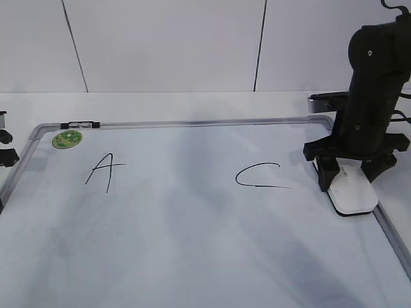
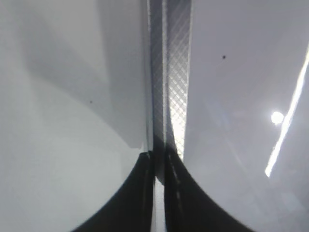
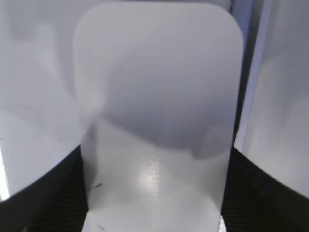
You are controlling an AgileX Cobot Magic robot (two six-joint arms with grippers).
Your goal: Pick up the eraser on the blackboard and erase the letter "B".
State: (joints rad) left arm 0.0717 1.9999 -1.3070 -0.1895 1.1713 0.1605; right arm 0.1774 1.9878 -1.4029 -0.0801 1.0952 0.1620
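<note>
White plastic of the eraser (image 3: 157, 116) sits between the right end effector (image 1: 350, 172) fingers, clamped at the blackboard (image 1: 192, 256) right edge; the letter "B" no longer shows between "A" (image 1: 103, 170) and "C" (image 1: 260, 175). Setting it flat inside the frame suits; open board lies leftward. Left end effector (image 2: 159, 159) is closed, empty.

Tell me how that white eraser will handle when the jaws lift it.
The eraser looks like a rigid, smooth plastic block, so it probably stays stiff but may slip. It lies flat at the blackboard edge, so rolling or tipping seems unlikely. The right gripper straddles its sides.
</note>
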